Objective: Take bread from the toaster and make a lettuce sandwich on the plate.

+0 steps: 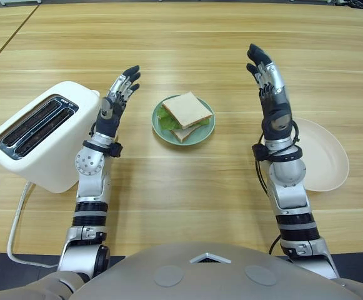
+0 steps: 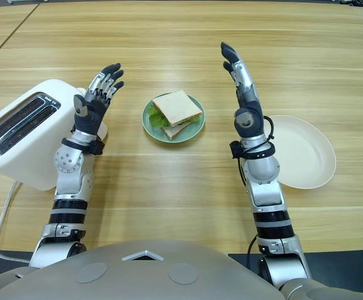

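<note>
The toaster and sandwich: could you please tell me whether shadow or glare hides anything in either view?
Left eye view: toaster slots dark inside, the sandwich evenly lit; right eye view: green plate casts only a faint shadow, no glare on the lettuce.

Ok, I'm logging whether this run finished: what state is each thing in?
White two-slot toaster: no bread showing in its slots.
Round green plate: holds the sandwich.
Lettuce sandwich: assembled, lettuce between two slices.
Cream oval plate: nothing on it.
Left hand: open, holding nothing.
Right hand: open, holding nothing.
</note>
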Tool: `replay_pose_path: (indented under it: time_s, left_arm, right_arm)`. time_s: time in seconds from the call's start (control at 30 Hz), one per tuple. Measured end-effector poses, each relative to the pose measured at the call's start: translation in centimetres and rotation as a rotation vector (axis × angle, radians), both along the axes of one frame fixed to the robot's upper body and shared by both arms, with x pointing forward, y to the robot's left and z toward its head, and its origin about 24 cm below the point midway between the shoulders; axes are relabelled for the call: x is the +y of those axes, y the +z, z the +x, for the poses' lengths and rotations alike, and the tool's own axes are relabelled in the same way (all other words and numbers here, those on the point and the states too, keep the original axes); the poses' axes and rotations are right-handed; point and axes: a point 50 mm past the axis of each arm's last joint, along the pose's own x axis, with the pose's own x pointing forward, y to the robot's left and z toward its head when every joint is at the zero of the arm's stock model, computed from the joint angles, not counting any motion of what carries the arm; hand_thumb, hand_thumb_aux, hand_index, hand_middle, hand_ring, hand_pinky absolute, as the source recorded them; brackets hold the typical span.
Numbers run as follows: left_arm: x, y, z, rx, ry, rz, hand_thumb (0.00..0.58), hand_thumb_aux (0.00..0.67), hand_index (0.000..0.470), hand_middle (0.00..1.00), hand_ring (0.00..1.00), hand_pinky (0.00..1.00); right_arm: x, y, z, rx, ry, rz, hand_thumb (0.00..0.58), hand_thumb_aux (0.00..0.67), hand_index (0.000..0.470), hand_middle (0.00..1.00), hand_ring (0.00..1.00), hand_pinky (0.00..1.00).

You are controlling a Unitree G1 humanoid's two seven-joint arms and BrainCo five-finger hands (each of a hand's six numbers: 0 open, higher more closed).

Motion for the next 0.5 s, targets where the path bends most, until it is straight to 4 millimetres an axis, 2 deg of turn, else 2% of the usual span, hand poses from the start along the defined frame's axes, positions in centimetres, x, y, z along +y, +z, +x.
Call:
replay_pose_path:
  time_s: [0.07,0.2,0.4,0.5]
  left_arm:
    - [0.9,-0.8,-0.1,-0.005,0.084,0.015,0.0,0.0,0.0,0.0,0.0,0.0]
    - [1.5,-0.4,-0.2,-0.043,0.142,0.002,0.0,0.0,0.0,0.0,0.0,0.0]
    - [0.6,-0.2,0.1,-0.068,0.113,0.054,0.0,0.0,0.0,0.0,0.0,0.0]
    - [0.3,-1.0,0.9,-0.02,0.101,0.057,0.0,0.0,0.0,0.0,0.0,0.0]
  right_arm:
    - [-0.9,-1.7,0.1,0.064,-0.064,-0.03,0.0,0.0,0.0,0.0,0.0,0.0]
    - [-2.1,-1.7,0.2,0.072,-0.112,-0.004,0.0,0.0,0.0,0.0,0.0,0.0]
    - [-2.1,-2.4,0.3,0.121,-0.113,-0.021,0.0,0.0,0.0,0.0,0.0,0.0]
    - [-2.1,-3.1,0.8,0.16,-0.109,-0.032,0.0,0.0,0.0,0.0,0.0,0.0]
